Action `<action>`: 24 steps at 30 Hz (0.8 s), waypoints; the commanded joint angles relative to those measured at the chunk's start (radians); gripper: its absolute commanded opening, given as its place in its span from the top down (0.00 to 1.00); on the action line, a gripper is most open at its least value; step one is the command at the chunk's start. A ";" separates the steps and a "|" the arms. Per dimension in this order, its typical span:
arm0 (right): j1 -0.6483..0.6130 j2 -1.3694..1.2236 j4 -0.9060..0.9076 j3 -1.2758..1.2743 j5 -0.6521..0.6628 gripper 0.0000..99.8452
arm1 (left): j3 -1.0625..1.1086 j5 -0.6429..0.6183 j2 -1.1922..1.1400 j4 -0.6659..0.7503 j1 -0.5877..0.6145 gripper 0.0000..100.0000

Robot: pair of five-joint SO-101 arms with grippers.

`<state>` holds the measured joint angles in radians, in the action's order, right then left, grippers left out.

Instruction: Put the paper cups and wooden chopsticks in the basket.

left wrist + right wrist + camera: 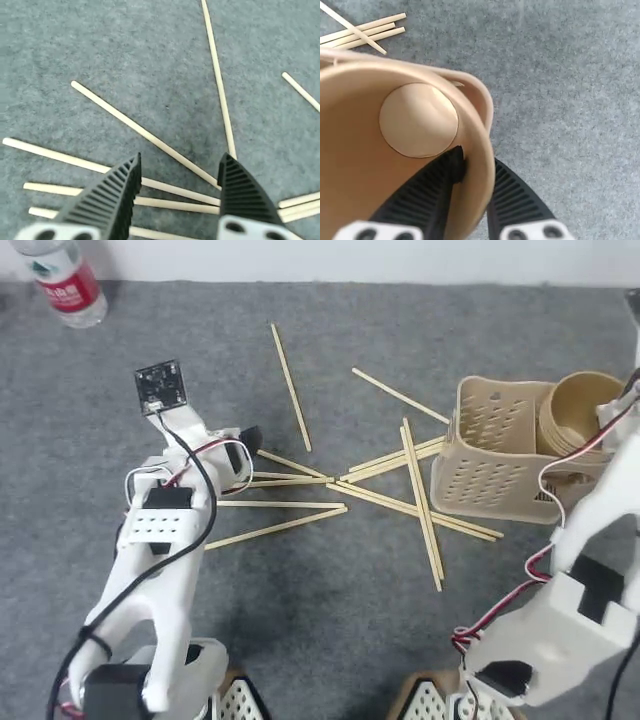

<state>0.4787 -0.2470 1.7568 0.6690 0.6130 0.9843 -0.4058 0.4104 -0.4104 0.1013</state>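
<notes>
— What are the left jaws doing?
— They hang partly open with nothing in them, low over the chopsticks in the middle of the bench. One stick lies slantwise on the grey cover, under the gap between the tips.
— How do the chopsticks lie?
— They're loose on the bench, fanned out and crossing one another. A few ends touch the left wall of the basket. A lone stick lies apart from the rest, toward the far edge.
— And where is the basket?
— It's by the right edge of the bench.
— And the right jaws?
— They're clamped on the rim of a cup, with one finger inside the wall and the other outside. The cup is at the right end of the basket, mouth upward. From here I can't tell whether it sits inside the basket or is held just over it.
— Is there anything else on the bench?
— There's a bottle at the far left corner, well apart from everything else.
</notes>
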 commanded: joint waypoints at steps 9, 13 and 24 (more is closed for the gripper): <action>-0.050 0.272 0.025 0.221 -0.060 0.74 | -0.389 0.172 0.015 -0.450 -0.140 0.72; -0.133 0.380 0.035 0.213 -0.075 0.77 | -0.541 0.199 0.015 -0.620 -0.140 0.72; -0.616 0.645 0.035 -0.178 -0.173 0.84 | -0.366 0.063 0.025 -0.635 0.141 0.72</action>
<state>-0.0138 0.3130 1.7568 0.5340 0.4549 0.5086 -0.3168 0.4104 -1.1653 0.1212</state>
